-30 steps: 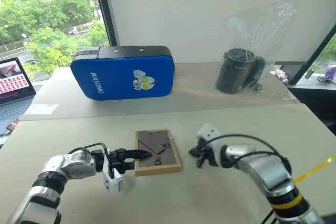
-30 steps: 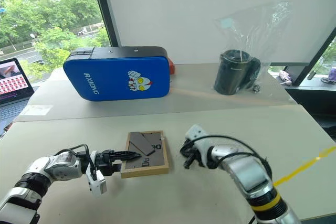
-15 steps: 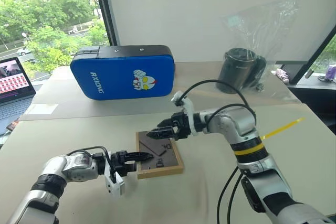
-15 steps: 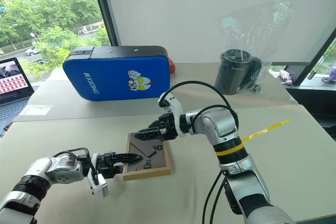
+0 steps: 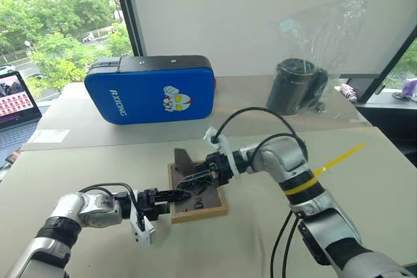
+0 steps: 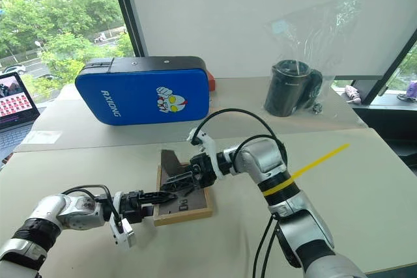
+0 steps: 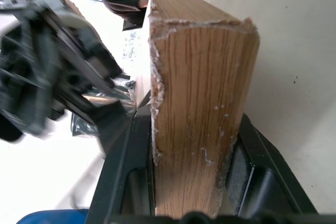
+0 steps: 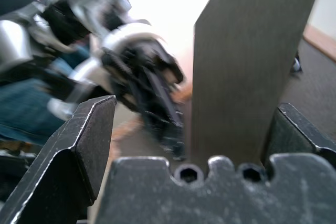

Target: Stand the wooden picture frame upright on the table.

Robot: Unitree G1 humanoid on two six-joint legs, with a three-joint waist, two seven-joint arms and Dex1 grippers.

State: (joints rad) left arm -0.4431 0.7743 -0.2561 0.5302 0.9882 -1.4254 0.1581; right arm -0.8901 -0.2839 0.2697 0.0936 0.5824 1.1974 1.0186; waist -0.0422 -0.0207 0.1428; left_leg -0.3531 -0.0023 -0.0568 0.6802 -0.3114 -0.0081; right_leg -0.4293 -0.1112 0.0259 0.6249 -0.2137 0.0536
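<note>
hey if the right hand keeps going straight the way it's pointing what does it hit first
Most likely the fold-out stand of the wooden picture frame. It rises between the open fingers of the right hand. Just beyond is the left hand, clamped on the frame's edge, though depth is hard to judge.

A plain white wall runs behind the pale worktop. To its left a tall window with a dark frame looks onto green trees and a road, bright with daylight. An open laptop sits by that window. Another dark-framed window shows at the far right
</note>
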